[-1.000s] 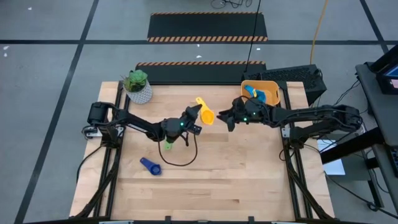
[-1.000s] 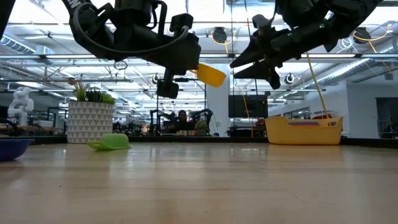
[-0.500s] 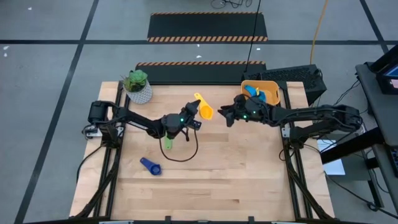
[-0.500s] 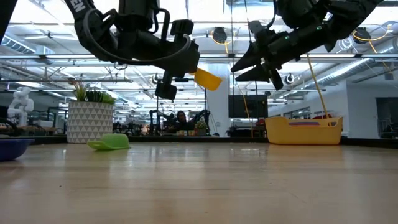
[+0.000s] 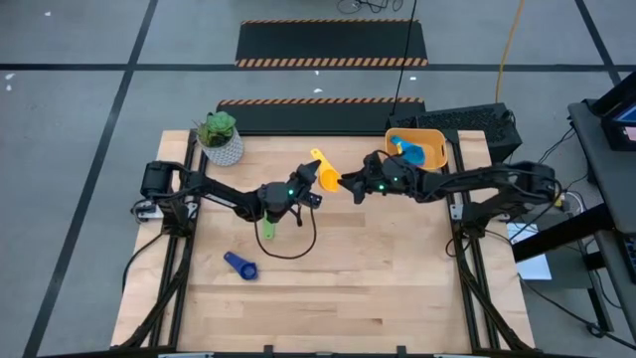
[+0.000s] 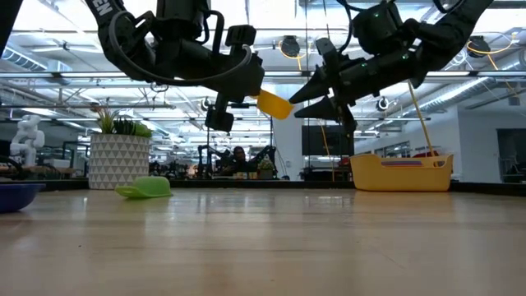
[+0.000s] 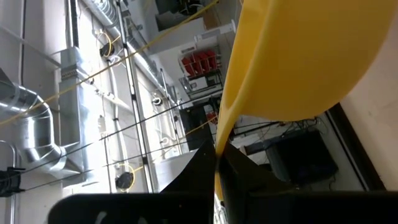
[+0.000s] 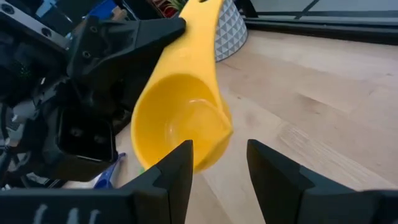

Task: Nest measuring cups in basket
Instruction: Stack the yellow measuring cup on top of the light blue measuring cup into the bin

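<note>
While the dark blue cup (image 5: 238, 266) and green cup (image 5: 267, 228) lie on the worktop (image 5: 378, 288) nearer the camera than the yellow cup (image 5: 326, 175), the left gripper (image 5: 310, 179) pinches that cup by its handle in mid-air. Just beside it, the right gripper (image 5: 351, 187) closes in with fingers spread around the bowl's rim. Well beyond, the basket (image 5: 435, 139) holds blue cups; a mistimed handover could drop the cup.
</note>
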`<state>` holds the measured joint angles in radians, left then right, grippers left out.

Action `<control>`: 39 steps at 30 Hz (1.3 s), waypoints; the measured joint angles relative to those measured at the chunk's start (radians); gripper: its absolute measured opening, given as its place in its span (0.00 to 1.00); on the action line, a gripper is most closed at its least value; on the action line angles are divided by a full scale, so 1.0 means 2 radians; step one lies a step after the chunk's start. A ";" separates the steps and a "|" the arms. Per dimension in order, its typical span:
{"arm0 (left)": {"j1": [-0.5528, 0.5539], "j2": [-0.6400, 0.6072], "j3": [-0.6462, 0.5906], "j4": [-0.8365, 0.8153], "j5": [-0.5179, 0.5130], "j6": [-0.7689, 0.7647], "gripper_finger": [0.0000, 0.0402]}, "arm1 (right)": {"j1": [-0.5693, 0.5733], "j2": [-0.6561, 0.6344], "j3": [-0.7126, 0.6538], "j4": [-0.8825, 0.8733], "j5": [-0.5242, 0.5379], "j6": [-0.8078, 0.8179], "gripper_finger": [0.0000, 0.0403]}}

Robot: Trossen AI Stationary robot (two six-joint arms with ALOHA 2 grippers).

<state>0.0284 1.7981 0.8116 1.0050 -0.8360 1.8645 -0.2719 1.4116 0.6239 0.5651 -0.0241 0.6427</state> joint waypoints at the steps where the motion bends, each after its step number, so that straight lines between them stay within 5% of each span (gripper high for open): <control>1: 0.000 0.000 0.000 0.000 0.000 0.000 0.02 | -0.002 0.003 0.000 0.004 -0.002 0.000 0.36; 12: 0.000 0.000 0.000 -0.001 0.014 0.008 0.02 | -0.007 0.033 0.002 0.040 -0.003 -0.005 0.32; 23: -0.001 0.000 0.000 -0.001 0.024 0.017 0.02 | -0.009 0.033 0.002 0.044 0.002 -0.028 0.03; 34: -0.004 0.000 0.000 -0.006 0.036 0.007 0.05 | -0.016 0.034 0.002 0.042 0.001 -0.050 0.01; 39: -0.005 0.000 0.000 -0.008 0.048 -0.044 0.18 | -0.026 0.033 0.002 0.044 -0.001 -0.064 0.01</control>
<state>0.0189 1.7981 0.8112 0.9897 -0.7408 1.7756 -0.3243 1.4786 0.6270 0.6539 -0.0259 0.5147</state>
